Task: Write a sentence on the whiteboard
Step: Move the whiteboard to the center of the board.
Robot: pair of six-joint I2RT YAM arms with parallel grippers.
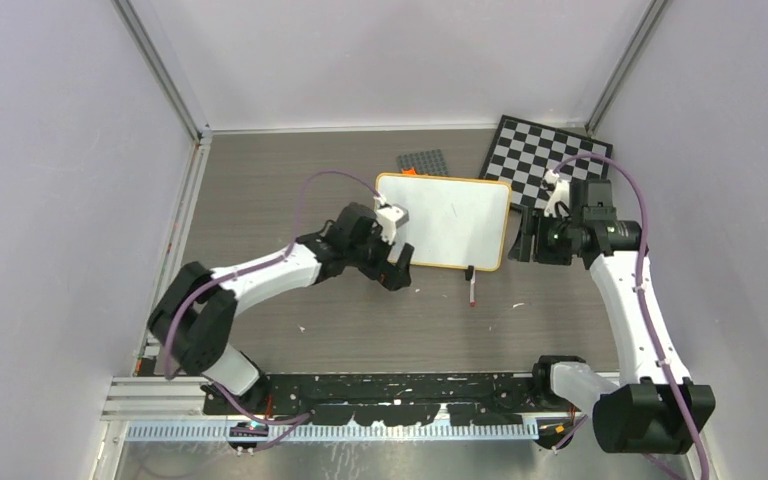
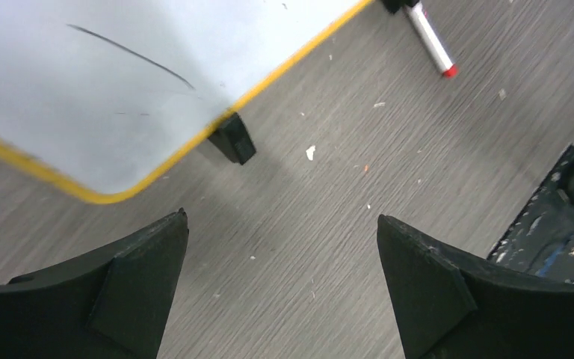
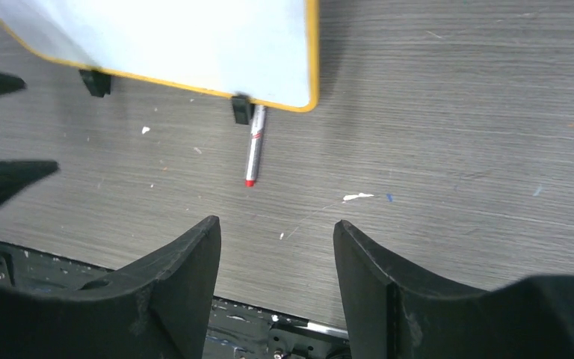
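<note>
Left gripper: spread wide, grasping nothing, near the whiteboard corner.
Right gripper: partly spread, grasping nothing.

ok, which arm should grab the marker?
Right, likely. The marker lies nearly straight ahead of its open fingers; from the left wrist it sits off in the far corner.

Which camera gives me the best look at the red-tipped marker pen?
Right wrist: the whole white-barrelled, red-tipped marker pen lies unobstructed beside a black foot of the orange-framed whiteboard. Left wrist catches it at the frame's top edge; top external shows only a tiny sliver.
</note>
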